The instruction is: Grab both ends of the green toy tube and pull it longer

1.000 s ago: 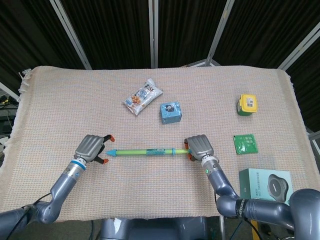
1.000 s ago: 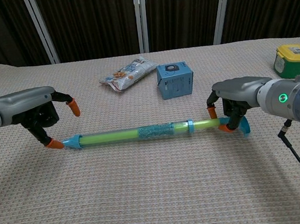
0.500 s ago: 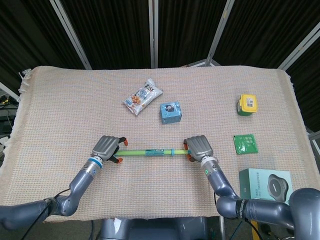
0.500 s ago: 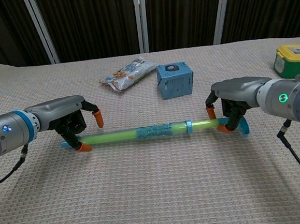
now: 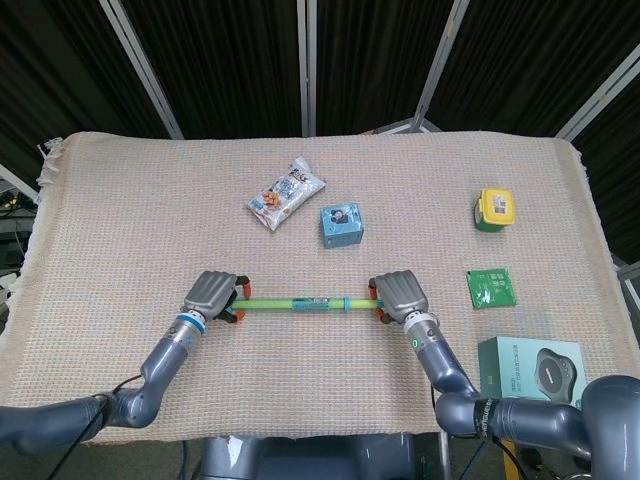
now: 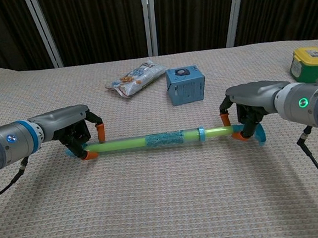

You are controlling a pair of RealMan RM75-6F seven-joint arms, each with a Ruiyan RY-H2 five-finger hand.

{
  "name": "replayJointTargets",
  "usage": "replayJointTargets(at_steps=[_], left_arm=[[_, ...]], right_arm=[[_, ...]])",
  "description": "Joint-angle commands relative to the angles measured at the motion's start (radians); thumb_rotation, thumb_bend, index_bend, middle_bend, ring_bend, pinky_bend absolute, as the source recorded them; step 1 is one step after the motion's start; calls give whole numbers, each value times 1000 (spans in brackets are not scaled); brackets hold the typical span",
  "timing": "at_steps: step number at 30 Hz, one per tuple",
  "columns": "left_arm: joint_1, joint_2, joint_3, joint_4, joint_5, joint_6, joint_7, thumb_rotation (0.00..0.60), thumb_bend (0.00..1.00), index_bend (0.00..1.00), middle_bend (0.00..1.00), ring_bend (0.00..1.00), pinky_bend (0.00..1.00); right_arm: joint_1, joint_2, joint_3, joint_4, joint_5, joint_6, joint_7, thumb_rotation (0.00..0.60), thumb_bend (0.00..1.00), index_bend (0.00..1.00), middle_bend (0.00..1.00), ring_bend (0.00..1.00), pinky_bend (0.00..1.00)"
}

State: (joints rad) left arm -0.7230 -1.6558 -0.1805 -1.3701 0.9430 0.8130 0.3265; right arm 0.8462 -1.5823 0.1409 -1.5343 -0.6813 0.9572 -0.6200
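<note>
The green toy tube [image 5: 300, 303] [image 6: 150, 142] lies lengthwise across the table's near middle, with light blue end caps and a blue ring near its right end. My left hand [image 5: 213, 295] [image 6: 75, 135] is curled over the tube's left end, orange fingertips [image 6: 100, 130] on either side of it. Around the right end closes my right hand [image 5: 398, 294] [image 6: 250, 102], the blue cap [image 6: 258, 135] sticking out beyond it.
A snack packet [image 5: 286, 192] and a small blue box [image 5: 340, 225] lie behind the tube. To the right are a yellow-green container [image 5: 494, 209], a green sachet [image 5: 491, 287] and a teal boxed item [image 5: 530, 369]. A woven cloth [image 5: 120, 220] covers the table.
My left hand slid right along the table onto the tube's left end and its fingers have closed around it. The right hand has kept its hold; the tube barely shifted.
</note>
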Motion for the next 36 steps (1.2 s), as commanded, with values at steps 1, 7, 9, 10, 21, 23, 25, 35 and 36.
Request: replayJointTargets(at_steps=[1,7,9,10,21,23,25,35,36], left_arm=[[-5,-3,4,6,-6,-1,-1,600,336,575,904,872,1000],[-8,0,9,6,-8,10,-4,600,384,678,904,872,1000],[-7,6,10,3,-10,15,-3,600,392,688,904,872,1000],[-7,9,10,2,-10,17,-2,600,392,695,904,872,1000],[13,84,16,-35,-10,49,-12,600,414,731,904,872,1000],[17,100,17,-42,-13,51,-17,600,414,733,904,872,1000],[21,113,20,-45,-15,53,-20,600,414,736,905,872,1000],[46,175,32,-60,-15,61,-50,600,416,739,904,872,1000],[50,182,34,-57,-15,61,-53,600,416,739,904,872,1000]], right_arm=[[1,2,0,-2,1,1,0,600,475,675,1000,1000,1000],[0,12,-3,-10,-6,7,5,600,478,677,1000,1000,1000],[-3,18,-5,-11,-17,11,9,600,483,681,1000,1000,1000],[-4,20,-6,-11,-23,13,11,600,485,682,1000,1000,1000],[-43,102,-12,-40,-98,44,61,600,501,688,1000,1000,1000],[-52,124,-13,-52,-111,48,74,600,501,689,1000,1000,1000],[-60,141,-14,-59,-120,52,82,600,501,690,1000,1000,1000],[-97,212,-14,-91,-151,77,115,600,503,692,1000,1000,1000],[-100,219,-14,-92,-155,80,116,600,503,692,1000,1000,1000]])
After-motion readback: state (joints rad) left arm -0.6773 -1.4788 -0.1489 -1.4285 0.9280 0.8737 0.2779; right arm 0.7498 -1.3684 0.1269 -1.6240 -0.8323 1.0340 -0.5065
